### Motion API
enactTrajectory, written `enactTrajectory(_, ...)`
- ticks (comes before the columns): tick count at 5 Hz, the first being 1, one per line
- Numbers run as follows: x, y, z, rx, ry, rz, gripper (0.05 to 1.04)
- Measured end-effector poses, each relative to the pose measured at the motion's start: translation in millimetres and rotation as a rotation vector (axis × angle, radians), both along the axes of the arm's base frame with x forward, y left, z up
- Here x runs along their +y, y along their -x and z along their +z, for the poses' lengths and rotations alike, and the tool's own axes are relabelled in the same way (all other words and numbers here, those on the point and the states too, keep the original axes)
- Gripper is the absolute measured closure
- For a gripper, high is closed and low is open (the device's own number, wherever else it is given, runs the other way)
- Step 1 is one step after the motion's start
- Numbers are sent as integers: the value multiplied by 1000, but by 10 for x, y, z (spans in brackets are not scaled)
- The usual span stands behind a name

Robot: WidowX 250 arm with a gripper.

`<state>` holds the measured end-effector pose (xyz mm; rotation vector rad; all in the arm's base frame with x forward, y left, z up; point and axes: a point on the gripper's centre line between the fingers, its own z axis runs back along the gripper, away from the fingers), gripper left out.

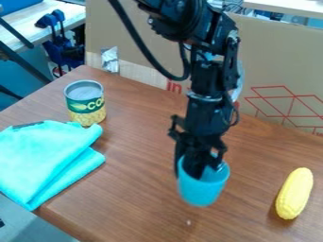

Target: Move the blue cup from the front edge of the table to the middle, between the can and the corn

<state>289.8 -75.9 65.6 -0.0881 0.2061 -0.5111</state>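
So there's a brown wood-grain table point(145, 189) with a big sheet of cardboard point(277, 61) standing up along the back edge, red lines printed on the right part. Behind it on the upper left is a pale wooden bench point(25, 28) with blue clamps point(56, 40) on it, plus a white tabletop point(290, 5) upper right. Lighting's pretty bright.

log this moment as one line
tool: in mouth of blue cup | yellow corn: on table | can: beside turquoise cloth
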Motion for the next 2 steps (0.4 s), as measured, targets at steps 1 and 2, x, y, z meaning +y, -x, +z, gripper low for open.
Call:
enactTrajectory(1,27,-479,-22,-124,17,87,961)
enactTrajectory(2,23,-937,-168,-141,43,143,961)
